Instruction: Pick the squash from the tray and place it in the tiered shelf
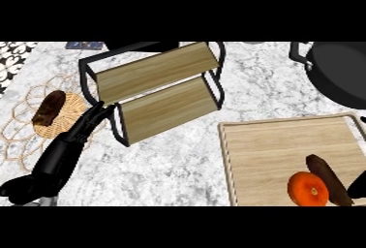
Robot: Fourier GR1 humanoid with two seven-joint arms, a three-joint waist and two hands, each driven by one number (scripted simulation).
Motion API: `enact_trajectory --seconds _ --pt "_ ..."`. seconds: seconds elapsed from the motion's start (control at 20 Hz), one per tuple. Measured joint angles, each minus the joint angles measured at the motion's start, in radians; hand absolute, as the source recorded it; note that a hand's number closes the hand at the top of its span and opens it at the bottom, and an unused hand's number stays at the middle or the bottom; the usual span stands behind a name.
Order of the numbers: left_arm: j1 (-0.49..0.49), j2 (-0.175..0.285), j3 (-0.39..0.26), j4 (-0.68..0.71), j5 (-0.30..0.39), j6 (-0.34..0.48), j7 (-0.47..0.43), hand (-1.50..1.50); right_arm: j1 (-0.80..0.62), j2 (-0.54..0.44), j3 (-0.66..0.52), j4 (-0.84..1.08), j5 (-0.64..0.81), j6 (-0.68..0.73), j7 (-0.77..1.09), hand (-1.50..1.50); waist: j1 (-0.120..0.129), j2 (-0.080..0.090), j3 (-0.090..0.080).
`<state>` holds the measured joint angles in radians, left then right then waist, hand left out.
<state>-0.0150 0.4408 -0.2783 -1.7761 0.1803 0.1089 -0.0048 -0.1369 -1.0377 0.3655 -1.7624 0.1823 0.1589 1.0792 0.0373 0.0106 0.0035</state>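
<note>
The squash [307, 189] is round and orange and lies on the near part of the wooden tray [271, 145] at the lower right. A dark brown elongated item [327, 177] lies against its right side. The tiered shelf [159, 87], two wooden boards in a black frame, stands at the centre back. My left hand [61, 154] stretches up from the lower left with straight fingers [91, 118] beside the shelf's left corner, holding nothing. Only a black sliver of my right hand [358, 186] shows at the right edge, just right of the brown item.
A woven mat [28, 127] at the left carries a brown item [49, 108]. A black pan [340, 72] sits at the back right, beyond the tray. Bare marble counter [168, 164] lies between the shelf and the tray.
</note>
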Motion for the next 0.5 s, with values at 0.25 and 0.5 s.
enact_trajectory --seconds 0.25,0.5 --pt "0.024 -0.013 -0.025 0.083 -0.01 -0.001 0.025 0.0 -0.062 0.058 0.084 0.006 -0.009 0.025 0.074 -1.5 0.015 0.002 -0.003" --pt "0.024 -0.023 -0.022 0.098 -0.013 0.004 0.016 0.0 -0.103 0.126 0.156 0.056 -0.021 0.03 0.132 -1.5 0.015 -0.005 -0.002"
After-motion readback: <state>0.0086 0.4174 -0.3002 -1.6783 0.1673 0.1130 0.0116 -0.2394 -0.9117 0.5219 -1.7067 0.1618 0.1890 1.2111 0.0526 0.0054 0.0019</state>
